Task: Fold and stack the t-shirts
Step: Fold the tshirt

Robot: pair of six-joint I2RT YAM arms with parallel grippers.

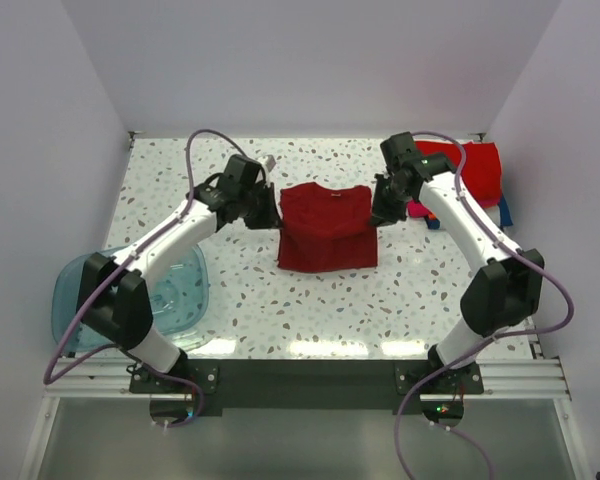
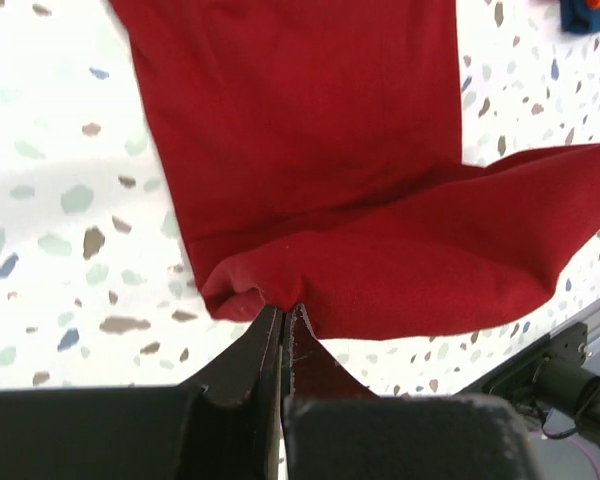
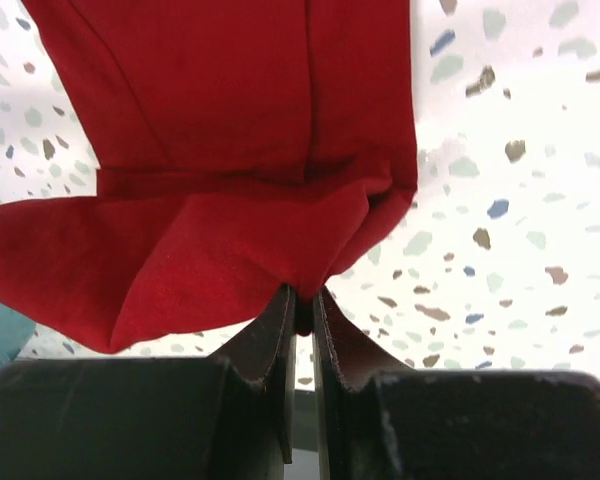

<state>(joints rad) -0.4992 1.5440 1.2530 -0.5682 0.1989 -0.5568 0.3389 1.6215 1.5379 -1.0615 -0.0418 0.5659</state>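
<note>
Centre of the speckled white bench [image 1: 280, 320]: plain dark red cloth t-shirt [image 1: 327, 235], neck opening toward the far wall. Gripped on both sides at once, by the corners of the near hem.

Left jaws pressed together, pinching a bunched fold of the red cloth [image 2: 310, 150] at the corner on the left arm's side. No gap to speak of there, just fabric squeezed in at the tips. Right jaws likewise clamped on the opposite corner, a thin slit between the fingers and a wad of the same cloth [image 3: 210, 120] caught in it.

From both wrist views: upper layer raised and sagging between the two grips, rest of the shirt lying flat on the bench beneath.

Over in the far right corner: bright red folded t-shirt [image 1: 472, 165] on top of a pile, magenta folded cloth [image 1: 418, 209] peeking out beside the right arm.

At the near left edge: translucent blue plastic tub [image 1: 185, 290], partly under the left arm [image 1: 170, 235].
</note>
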